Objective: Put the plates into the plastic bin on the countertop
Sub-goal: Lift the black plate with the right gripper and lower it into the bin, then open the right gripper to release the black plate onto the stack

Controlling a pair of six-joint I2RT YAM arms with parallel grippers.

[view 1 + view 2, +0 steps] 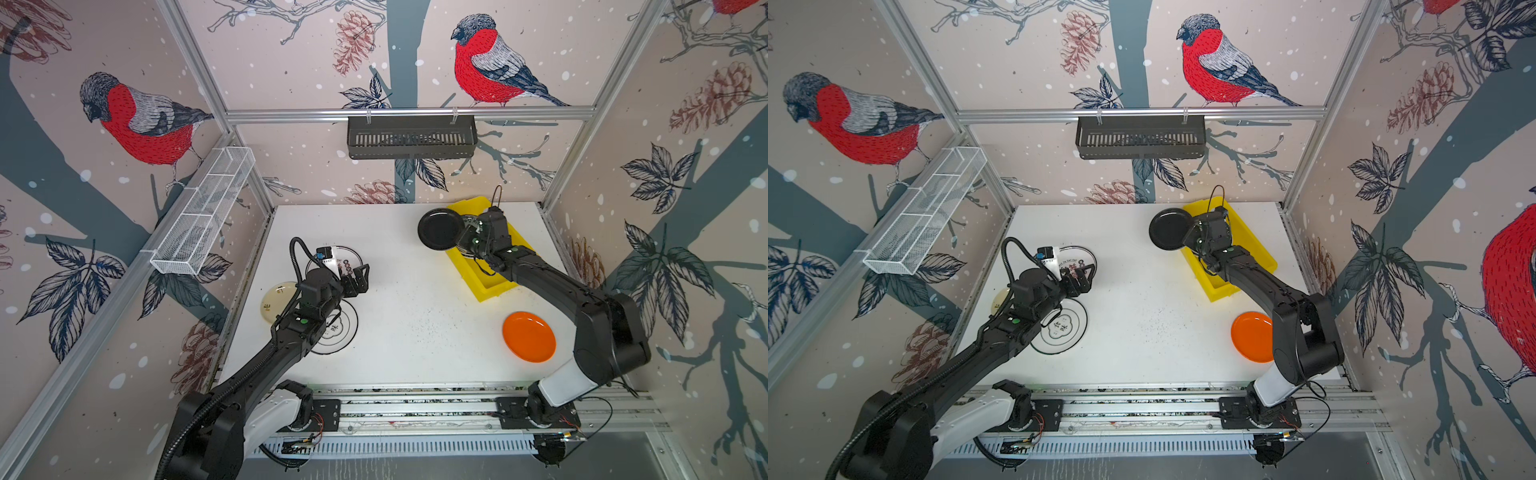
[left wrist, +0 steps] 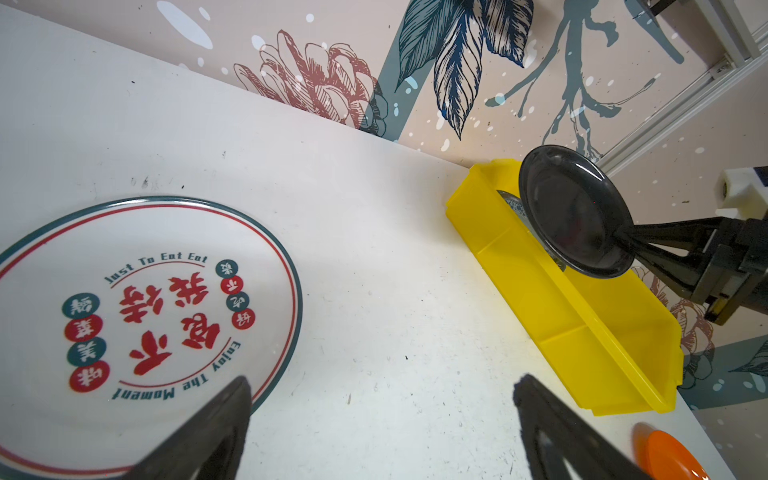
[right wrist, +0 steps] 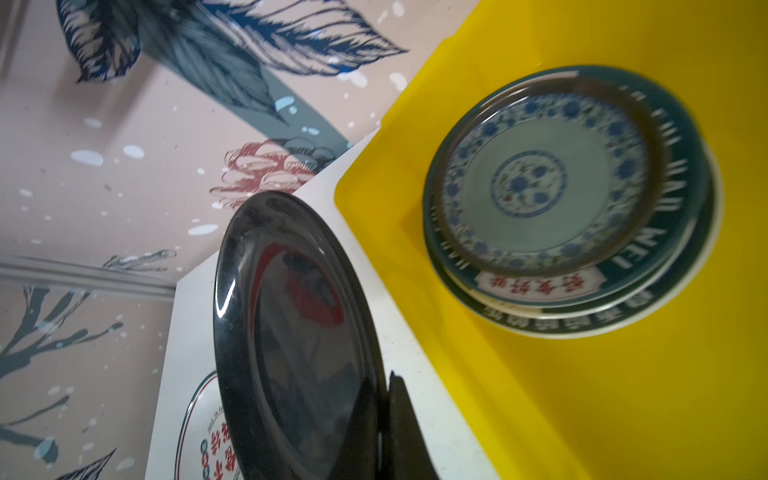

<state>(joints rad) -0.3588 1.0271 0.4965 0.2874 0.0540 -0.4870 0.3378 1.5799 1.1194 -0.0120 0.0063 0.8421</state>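
The right gripper [image 1: 462, 240] pinches the rim of a black plate [image 1: 439, 228], held tilted above the left wall of the yellow bin [image 1: 494, 286]. The bin sits at the far right corner of the countertop [image 1: 415, 316], with a stack topped by a blue-patterned plate [image 3: 536, 183] inside. The left gripper [image 2: 382, 384] hangs with jaws spread wide beside a white plate with red lettering [image 2: 145, 311] near the left edge; an orange plate [image 1: 528, 336] lies near the front right corner.

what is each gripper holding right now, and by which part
The right gripper is shut on the black plate, pinching its rim. The left gripper is open and holds nothing.
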